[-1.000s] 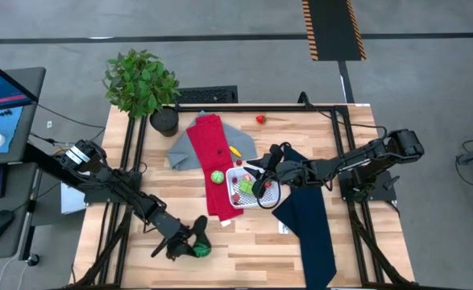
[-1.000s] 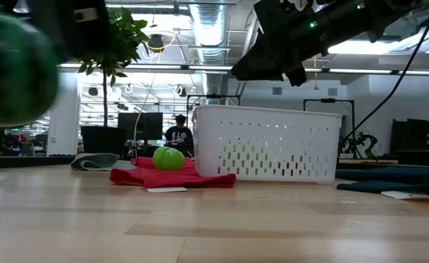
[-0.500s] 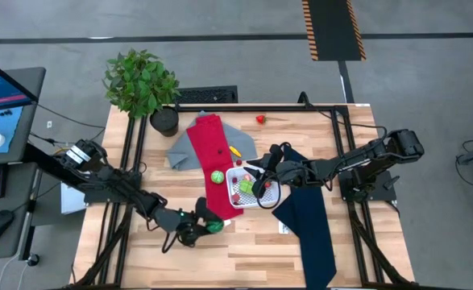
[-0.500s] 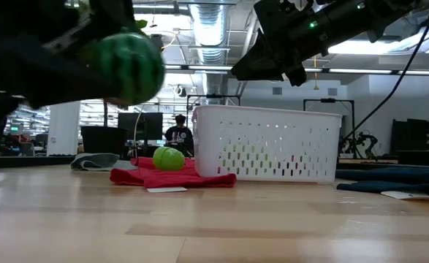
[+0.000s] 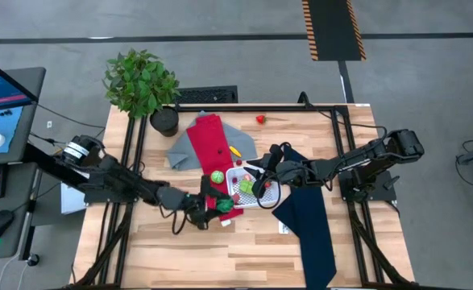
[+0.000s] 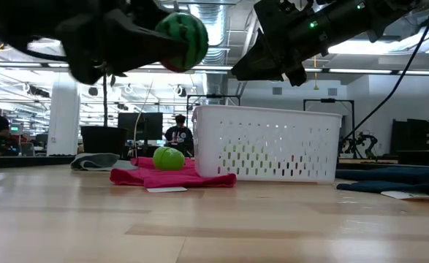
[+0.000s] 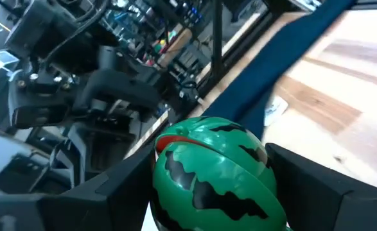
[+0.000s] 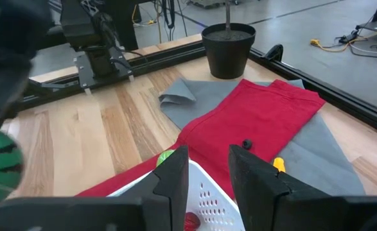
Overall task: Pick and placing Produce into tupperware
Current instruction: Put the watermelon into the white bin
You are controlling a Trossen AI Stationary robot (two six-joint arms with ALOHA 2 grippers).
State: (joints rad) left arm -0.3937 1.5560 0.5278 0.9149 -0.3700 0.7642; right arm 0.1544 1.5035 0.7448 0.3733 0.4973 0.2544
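The left gripper [image 5: 217,202] is clamped on a toy watermelon [image 7: 210,168], round, glossy green with dark jagged stripes and a red cut showing at one side; it hangs above the lower end of the red cloth [image 5: 211,157], just beside the tupperware [image 6: 265,143]. That tub is white with slotted walls and sits between the red cloth and the navy cloth [image 5: 310,222]. Inside it lie several small red and green pieces. One green ball [image 6: 168,158] rests on the red cloth; one red piece [image 5: 260,119] lies alone far up the table. The right gripper [image 5: 260,179] hovers over the tub, fingers slightly parted, holding nothing
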